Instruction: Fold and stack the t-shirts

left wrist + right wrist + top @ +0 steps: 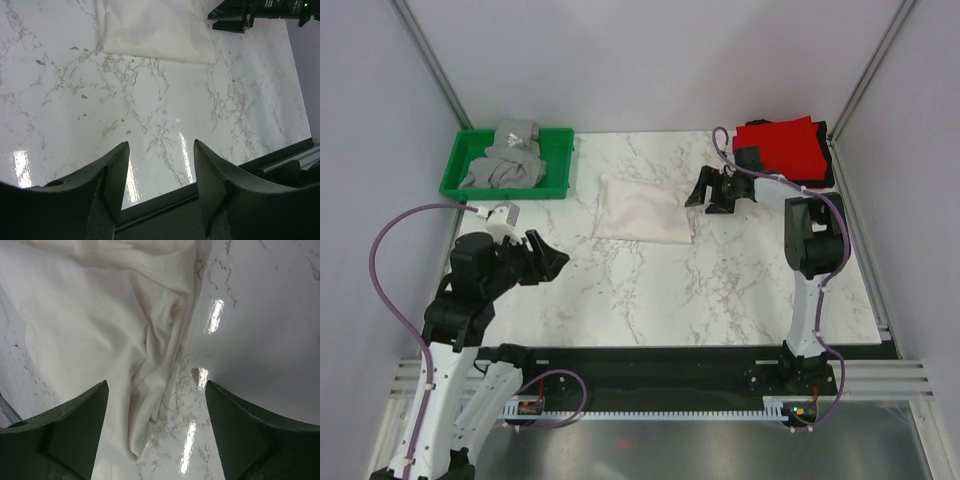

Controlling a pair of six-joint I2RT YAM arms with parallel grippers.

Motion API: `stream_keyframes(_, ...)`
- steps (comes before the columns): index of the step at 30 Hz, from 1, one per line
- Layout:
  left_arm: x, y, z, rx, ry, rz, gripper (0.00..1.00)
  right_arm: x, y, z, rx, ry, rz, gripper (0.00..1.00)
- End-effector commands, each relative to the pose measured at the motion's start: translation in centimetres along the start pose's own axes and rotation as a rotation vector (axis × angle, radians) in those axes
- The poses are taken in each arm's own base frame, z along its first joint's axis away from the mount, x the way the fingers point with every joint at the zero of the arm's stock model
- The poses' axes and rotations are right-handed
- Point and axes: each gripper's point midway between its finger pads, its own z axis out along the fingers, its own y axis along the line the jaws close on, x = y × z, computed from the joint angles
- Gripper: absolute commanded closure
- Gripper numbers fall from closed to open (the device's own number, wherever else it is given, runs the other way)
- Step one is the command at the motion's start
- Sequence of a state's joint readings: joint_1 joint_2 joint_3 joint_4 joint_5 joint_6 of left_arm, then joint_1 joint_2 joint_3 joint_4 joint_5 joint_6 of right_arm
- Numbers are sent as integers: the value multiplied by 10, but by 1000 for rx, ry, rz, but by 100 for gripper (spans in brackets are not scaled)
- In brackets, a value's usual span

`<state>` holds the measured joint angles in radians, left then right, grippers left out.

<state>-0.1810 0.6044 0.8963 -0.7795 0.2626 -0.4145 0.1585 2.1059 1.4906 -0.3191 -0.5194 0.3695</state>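
Jaws apart & empty on my R tool (pixel 156 387), hovering at edge of folded white cloth t-shirt (pixel 642 210); L tool (pixel 161 150) likewise apart, over marble counter (pixel 650 290).

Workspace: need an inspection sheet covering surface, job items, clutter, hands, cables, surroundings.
Surface: marble-pattern table, glossy.
Job's things: white t-shirt folded at centre; red t-shirt atop a black one, far right; grey shirt crumpled in green tray, far left.
Clutter: nothing seen.
Hands: left hand open, empty, above bare table; right hand open, empty, at white t-shirt's right edge.
Cables: purple cables loop off both arms.
Surroundings: grey walls, metal frame posts.
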Motion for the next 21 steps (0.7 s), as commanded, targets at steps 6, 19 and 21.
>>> stream_keyframes(6,-16,-2,-12,28,-163,93,39,-19,-21,46,-31,-39,41,12)
stream_keyframes(19,-16,11,-11,-19,-221,76,35,53,13,99,-277,73,96,54)
stream_keyframes(21,-17,12,-12,-26,-227,77,35,50,21,95,-321,62,94,72)
